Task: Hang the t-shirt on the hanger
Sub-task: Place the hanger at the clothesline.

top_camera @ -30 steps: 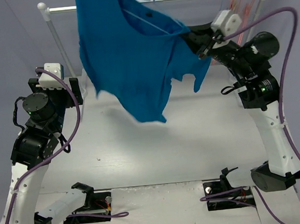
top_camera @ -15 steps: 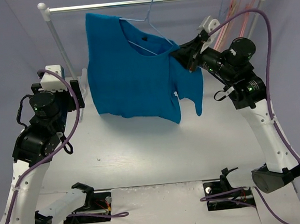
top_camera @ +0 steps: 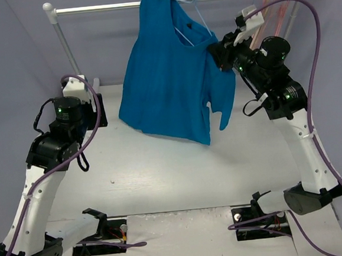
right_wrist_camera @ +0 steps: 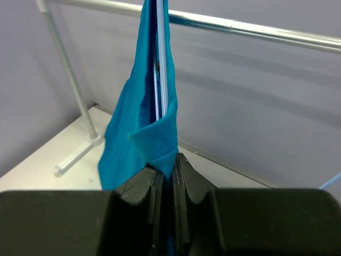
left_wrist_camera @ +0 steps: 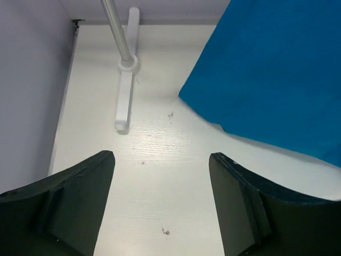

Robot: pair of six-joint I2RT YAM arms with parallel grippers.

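Observation:
The bright blue t-shirt [top_camera: 167,81] hangs on the light-blue wire hanger [top_camera: 191,19], whose hook reaches the metal rail [top_camera: 108,7]. My right gripper [top_camera: 219,48] is shut on the shirt's right shoulder, with the hanger wire in the fold. In the right wrist view the gripper [right_wrist_camera: 168,173] pinches the blue fabric [right_wrist_camera: 154,138] and the hanger wire [right_wrist_camera: 161,64] runs up to the rail [right_wrist_camera: 256,29]. My left gripper [top_camera: 92,101] is open and empty, low at the left. In the left wrist view the gripper [left_wrist_camera: 161,202] looks down at the table, with the shirt's hem [left_wrist_camera: 266,80] at upper right.
Pink and salmon hangers [top_camera: 271,7] hang at the rail's right end. The rack's left post [top_camera: 64,47] and its white foot [left_wrist_camera: 125,101] stand by my left gripper. A purple-grey wall [top_camera: 11,57] closes the left side.
My right gripper has swung the shirt and hanger right and down, so the hook now sits further right on the rail. My left arm has shifted slightly right.

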